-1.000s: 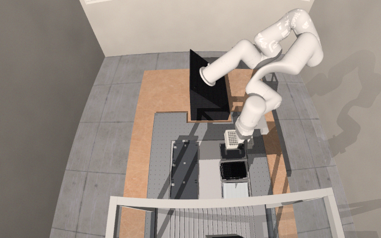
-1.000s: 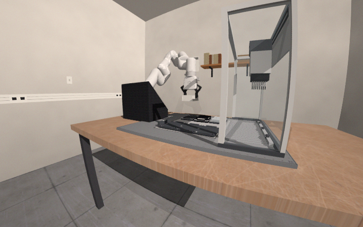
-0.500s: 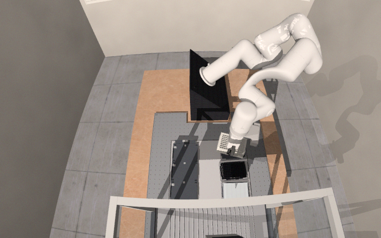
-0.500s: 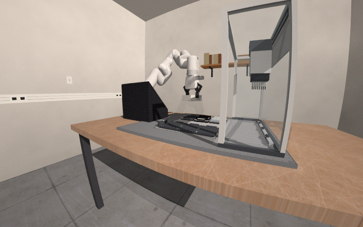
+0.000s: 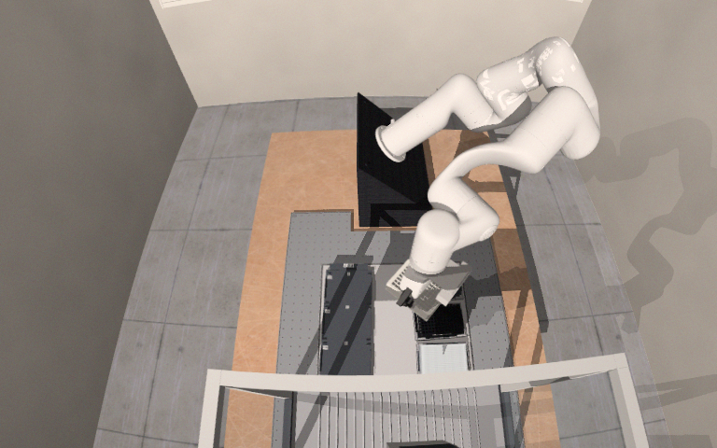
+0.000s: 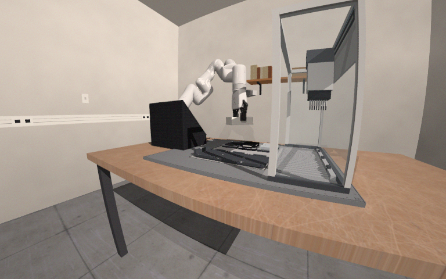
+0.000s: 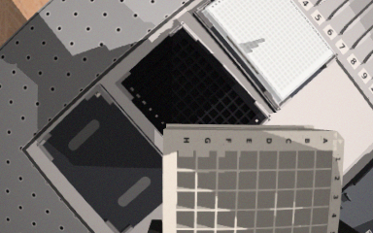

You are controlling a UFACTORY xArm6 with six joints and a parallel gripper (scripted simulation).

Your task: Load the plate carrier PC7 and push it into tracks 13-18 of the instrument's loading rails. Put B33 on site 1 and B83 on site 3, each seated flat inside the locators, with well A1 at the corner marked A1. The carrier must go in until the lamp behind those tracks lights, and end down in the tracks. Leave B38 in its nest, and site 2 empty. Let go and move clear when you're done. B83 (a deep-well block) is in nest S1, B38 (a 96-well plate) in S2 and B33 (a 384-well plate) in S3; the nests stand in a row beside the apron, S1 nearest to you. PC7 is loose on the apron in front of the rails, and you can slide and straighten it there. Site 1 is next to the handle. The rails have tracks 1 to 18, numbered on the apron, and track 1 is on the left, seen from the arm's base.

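The deep-well block B83 (image 5: 397, 278) (image 6: 230, 121) (image 7: 253, 141), pale, lettered and numbered, hangs level above the nests, between the fingers of the gripper (image 5: 414, 290) (image 6: 239, 115) (image 7: 252, 227), closed on it though spread almost fully. Carrying is the step, I judge; next it needs turning (A1 corner matched), then lowering onto site 3 of PC7 (image 5: 346, 327) (image 6: 230, 157), unloaded on the apron, right from the arm's base.

claw (image 5: 420, 290) (image 6: 239, 116) (image 7: 251, 227) and pale block (image 5: 425, 307) (image 6: 229, 121) (image 7: 253, 180) turned further round, shifted towards the rails (image 5: 370, 417) (image 6: 301, 164) (image 7: 356, 29), apparently nearer the carrier (image 5: 347, 316) (image 6: 230, 157) too
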